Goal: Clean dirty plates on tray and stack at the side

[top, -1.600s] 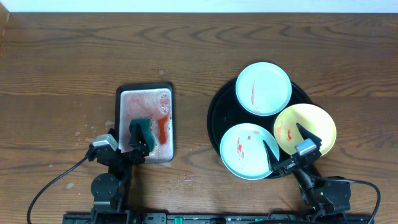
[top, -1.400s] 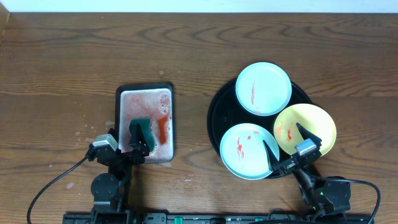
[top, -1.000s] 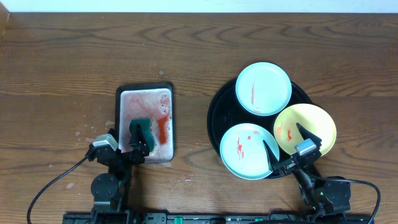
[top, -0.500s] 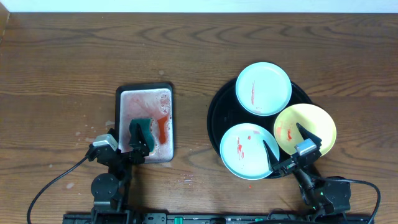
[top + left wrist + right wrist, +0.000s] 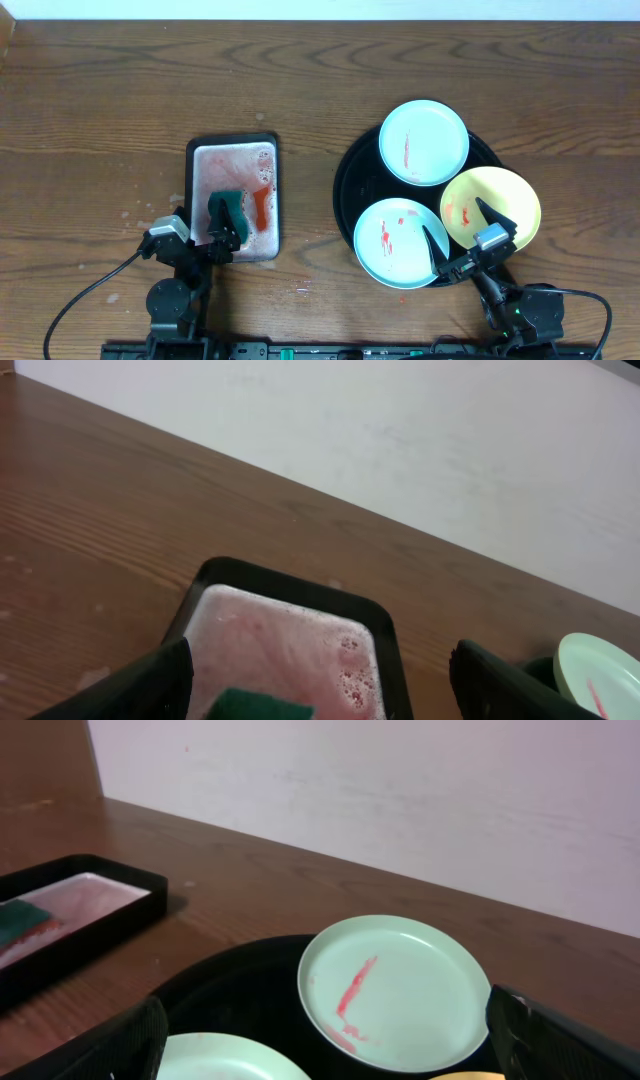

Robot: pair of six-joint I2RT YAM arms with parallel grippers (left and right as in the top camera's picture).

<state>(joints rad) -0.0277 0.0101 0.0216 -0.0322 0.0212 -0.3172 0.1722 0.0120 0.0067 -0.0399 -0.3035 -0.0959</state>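
The left gripper (image 5: 224,226) is standing with its two fingers spread apart over the near end of the small rectangular tray (image 5: 232,140), and the green sponge (image 5: 228,203) is lying just between them; in the overhead view we are not seeing whether any finger is pressing on it. The right gripper (image 5: 464,229) is also holding its fingers wide apart, one over the near pale blue plate (image 5: 395,245) and the other over the yellow plate (image 5: 512,196). All three plates are lying on the round black tray (image 5: 352,180) at the right of the wooden table (image 5: 300,80): the far pale blue plate (image 5: 424,142) at the back and the two others in front of it, each carrying red smears. The rectangular tray is showing a pinkish foamy inside with a red streak (image 5: 261,205). In the left wrist view, the dark fingers (image 5: 140,685) are sitting at both lower corners, well apart, with the top edge of the sponge showing low between them. In the right wrist view, the fingers (image 5: 110,1045) are again standing far from each other, and between them we are looking at the far plate with its red smear resting on the black tray.
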